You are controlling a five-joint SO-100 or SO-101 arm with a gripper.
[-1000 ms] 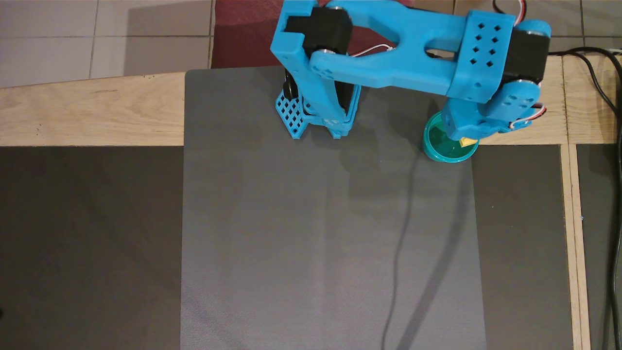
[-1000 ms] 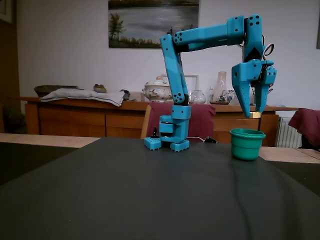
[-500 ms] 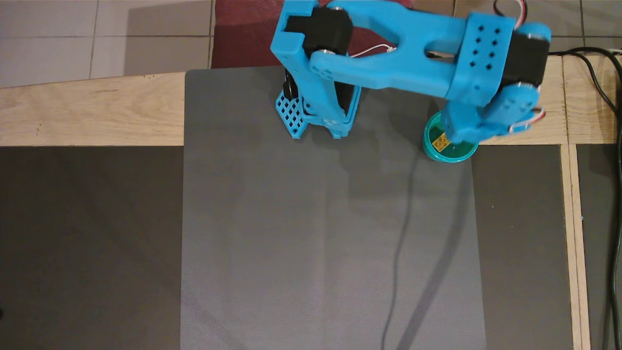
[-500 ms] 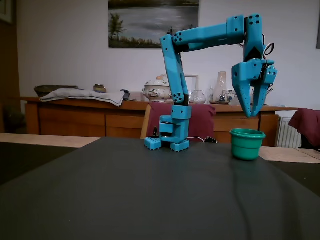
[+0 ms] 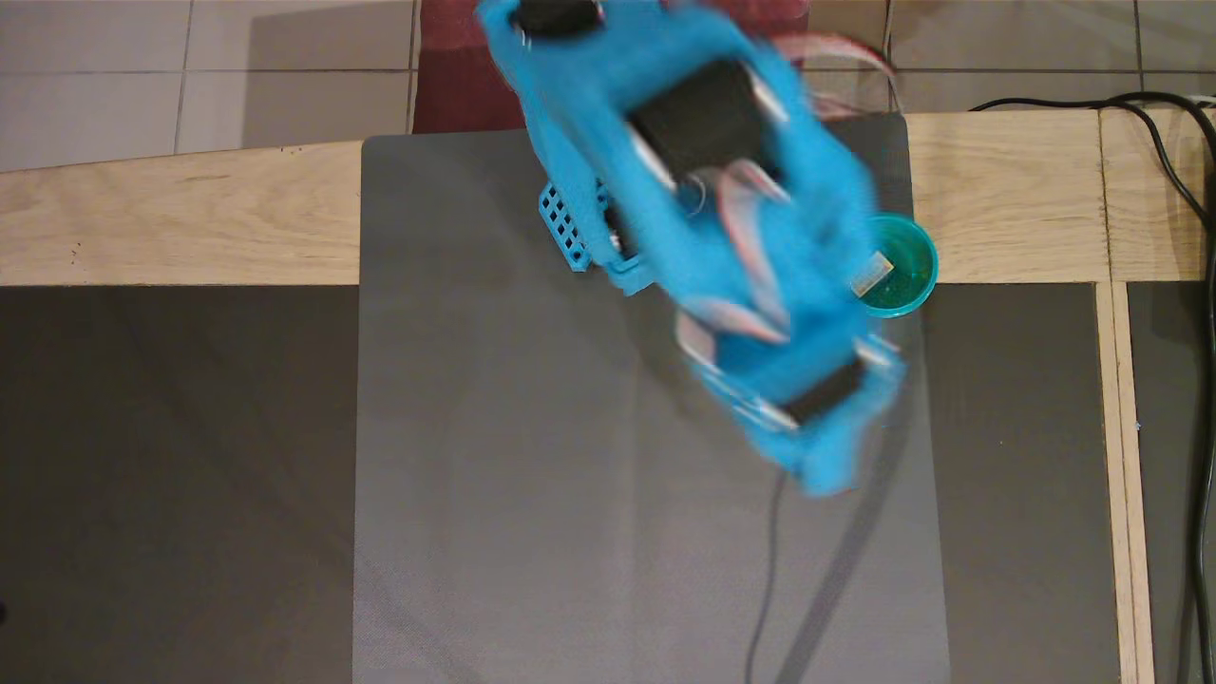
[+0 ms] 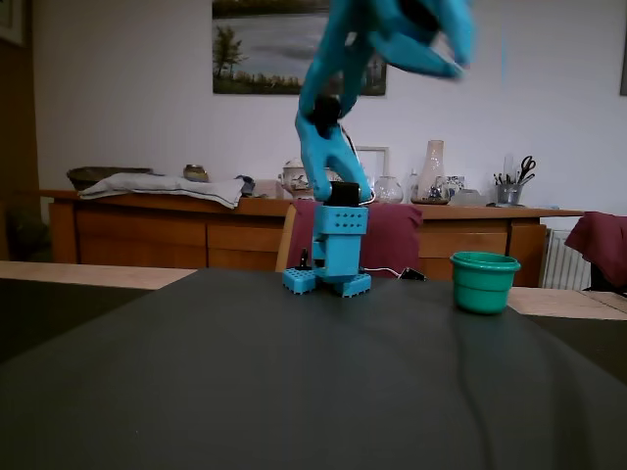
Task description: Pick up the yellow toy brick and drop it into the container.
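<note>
The teal-green cup (image 5: pixel 912 249) stands at the right edge of the grey mat (image 5: pixel 532 494). It also shows in the fixed view (image 6: pixel 484 284), to the right of the arm's base. A small pale yellow brick (image 5: pixel 872 273) lies inside the cup, seen only in the overhead view. The blue arm (image 5: pixel 722 237) is motion-blurred and covers the cup's left rim in that view. In the fixed view my gripper (image 6: pixel 457 54) is raised high above the table, up and left of the cup. Its jaws stand apart and hold nothing.
The arm's blue base (image 6: pixel 331 279) sits at the far middle of the mat. A thin shadow (image 5: pixel 765 570) runs down the mat. Black cables (image 5: pixel 1178 180) lie at the table's right edge. A wooden frame (image 5: pixel 180 218) borders the mat.
</note>
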